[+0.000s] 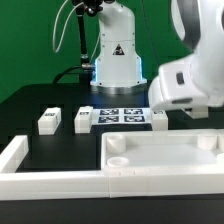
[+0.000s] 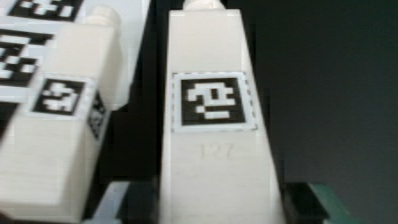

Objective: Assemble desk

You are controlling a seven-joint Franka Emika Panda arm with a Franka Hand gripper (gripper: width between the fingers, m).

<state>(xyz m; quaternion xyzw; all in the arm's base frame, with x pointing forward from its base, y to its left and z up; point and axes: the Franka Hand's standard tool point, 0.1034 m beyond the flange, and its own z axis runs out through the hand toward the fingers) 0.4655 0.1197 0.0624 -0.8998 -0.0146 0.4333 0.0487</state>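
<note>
The exterior view shows the white tabletop (image 1: 165,152) lying flat on the black table (image 1: 40,100), raised rim upward, with a round hole in its corner on the exterior view's left. Just behind the tabletop lies the marker board (image 1: 120,117). Beyond the tabletop's left corner stand a first loose leg (image 1: 48,122) and a second loose leg (image 1: 83,120), apart from each other. A third loose leg (image 1: 157,118) sits just beside the board's other end. The low border wall (image 1: 30,170) runs along the tabletop's front edge and turns back on the exterior view's left. The arm (image 1: 190,80) hangs over the tabletop's far corner on the exterior view's right, and its bulky white casing hides the tool end in this view. Only the wrist view shows that end. There the gripper (image 2: 217,205) straddles the near end of a long tagged leg (image 2: 214,60), with a dark finger (image 2: 128,200) on each side of it. The jaws stand about as far apart as the leg is wide, and they press on it. A neighbouring leg (image 2: 63,110) lies just beside it with a thin dark gap between them, and it carries tags on two faces.
</note>
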